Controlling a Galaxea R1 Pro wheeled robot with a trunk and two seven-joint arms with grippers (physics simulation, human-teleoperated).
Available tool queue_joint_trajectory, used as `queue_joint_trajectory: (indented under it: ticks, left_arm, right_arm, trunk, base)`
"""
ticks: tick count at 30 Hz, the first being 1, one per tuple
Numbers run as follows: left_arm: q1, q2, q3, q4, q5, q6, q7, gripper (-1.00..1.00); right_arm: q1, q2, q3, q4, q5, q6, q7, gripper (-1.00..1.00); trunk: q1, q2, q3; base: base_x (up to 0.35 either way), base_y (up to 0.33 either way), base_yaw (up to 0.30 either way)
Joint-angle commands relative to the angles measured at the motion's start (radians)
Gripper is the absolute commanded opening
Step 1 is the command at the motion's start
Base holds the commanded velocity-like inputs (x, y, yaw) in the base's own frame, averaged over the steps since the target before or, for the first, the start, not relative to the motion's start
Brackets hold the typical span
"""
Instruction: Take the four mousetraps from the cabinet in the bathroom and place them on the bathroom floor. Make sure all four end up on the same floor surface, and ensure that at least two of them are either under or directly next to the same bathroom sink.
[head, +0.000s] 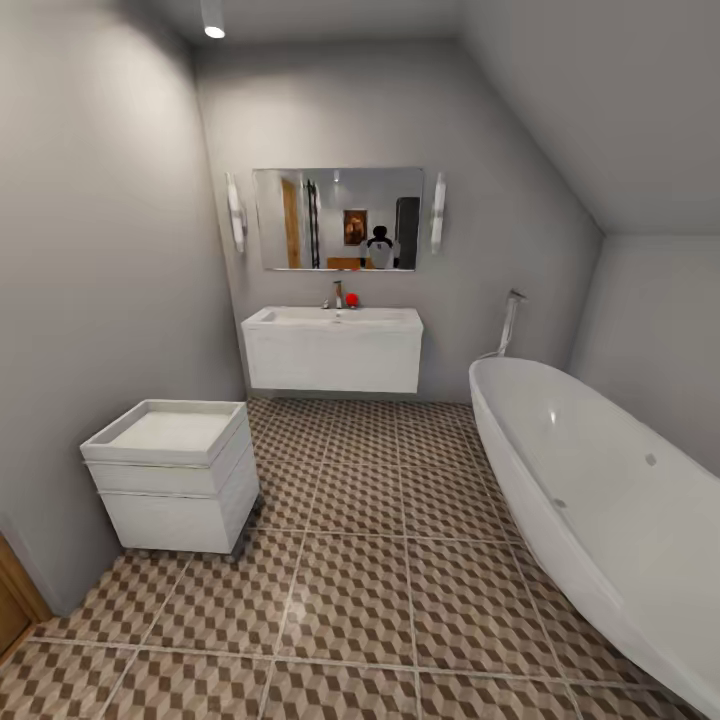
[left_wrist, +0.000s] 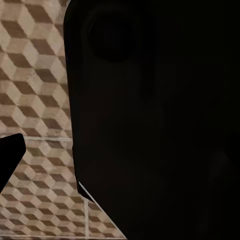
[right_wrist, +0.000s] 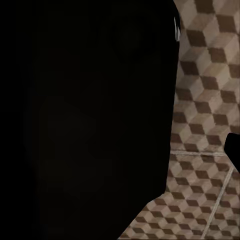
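Note:
The sink (head: 335, 318) is a wide white basin with a chrome tap, on a wall-hung white vanity (head: 333, 358) at the far wall. The bathroom floor (head: 360, 560) of cube-patterned tiles runs from me to the vanity and also appears in the left wrist view (left_wrist: 35, 100) and the right wrist view (right_wrist: 205, 100). The mousetraps are out of view. A dark fingertip (left_wrist: 7, 155) of my left gripper juts in at one edge, and a dark fingertip (right_wrist: 234, 149) of my right gripper at another. A large dark bulk hides the rest of both grippers.
A white oval bathtub (head: 600, 500) runs along the right side. A low white drawer unit with a tray top (head: 172, 470) stands against the left wall. A mirror (head: 337, 218) hangs above the sink, and a small red object (head: 351, 300) sits by the tap. Orange-brown wood (head: 15, 600) shows at the lower left.

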Motion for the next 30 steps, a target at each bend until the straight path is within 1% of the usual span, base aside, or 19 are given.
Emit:
queue_joint_trajectory:
  ticks: [1,7,10,13,18,20,26,30]
  left_arm:
    - [0.000,0.000,0.000,0.000,0.000,0.000,0.000,1.00]
    - [0.005,-0.002,-0.001,0.002,-0.002,0.006,-0.002,1.00]
    - [0.008,0.002,-0.001,0.002,-0.002,0.006,-0.002,1.00]
    - [0.013,0.019,0.000,0.002,0.002,0.005,-0.002,1.00]
    - [0.014,0.047,0.000,0.002,0.005,0.005,-0.002,1.00]
    - [0.014,0.058,-0.001,0.000,0.004,0.003,-0.003,1.00]
    - [0.014,0.064,0.000,-0.005,0.005,0.001,-0.003,1.00]
    - [0.014,0.055,-0.001,-0.014,0.006,0.000,-0.005,1.00]
  right_arm:
    - [0.000,0.000,0.000,0.000,0.000,0.000,0.000,1.00]
    - [-0.005,0.000,0.000,0.005,0.000,-0.004,0.008,1.00]
    - [-0.012,-0.001,-0.001,0.002,-0.002,-0.008,0.007,1.00]
    - [-0.029,-0.004,-0.003,-0.015,-0.004,-0.024,0.004,1.00]
    - [-0.057,-0.008,0.000,-0.016,-0.003,-0.052,0.002,1.00]
    - [-0.058,-0.008,0.001,-0.016,-0.004,-0.064,0.002,1.00]
    - [-0.059,-0.009,0.001,-0.017,0.001,-0.094,0.002,1.00]
    - [-0.060,-0.004,0.000,-0.021,-0.001,-0.096,0.001,1.00]
  trunk:
    - [0.000,-0.001,-0.001]
    - [0.000,-0.001,-0.001]
    - [0.000,-0.001,-0.001]
    - [0.000,-0.001,-0.001]
    - [0.000,-0.001,-0.001]
    - [0.000,-0.001,-0.001]
    - [0.000,-0.001,-0.001]
    - [0.000,-0.001,-0.001]
  base:
    - [0.000,0.000,0.000]
    - [0.000,0.000,0.000]
    - [0.000,0.000,0.000]
    - [0.000,0.000,0.000]
    - [0.000,0.000,0.000]
    - [0.000,0.000,0.000]
    - [0.000,0.000,0.000]
    - [0.000,0.000,0.000]
